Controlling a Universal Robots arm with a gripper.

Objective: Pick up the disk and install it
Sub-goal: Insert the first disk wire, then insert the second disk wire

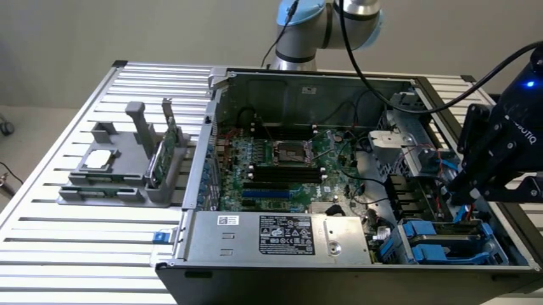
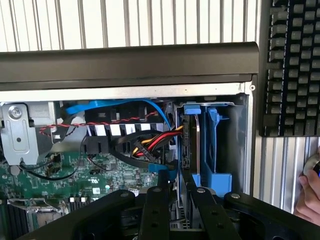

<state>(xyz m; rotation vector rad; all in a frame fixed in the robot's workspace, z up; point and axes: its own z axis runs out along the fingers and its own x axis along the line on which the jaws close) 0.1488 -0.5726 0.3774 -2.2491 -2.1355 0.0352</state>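
Observation:
The disk [image 2: 191, 145] stands on edge, its silver-grey body edged by a blue carrier frame, and reaches down into the drive bay [image 2: 222, 150] at the corner of the open computer case [image 1: 212, 127]. My gripper [image 2: 181, 192] is part open at the disk, one black finger [image 2: 155, 210] on each side of its near end. In the exterior view the gripper [image 1: 475, 187] hangs over the case's right side, above the blue drive cages [image 1: 441, 244]. The lower part of the disk is hidden by the bay walls.
A grey parts holder [image 1: 119, 175] on the slatted table at the exterior view's left carries a small silver chip [image 1: 98, 160] and a green circuit card [image 1: 172, 143]. Cables [image 2: 145, 142] crowd beside the bay. A black keyboard [image 2: 292, 65] and a person's hand [image 2: 311, 185] lie outside the case.

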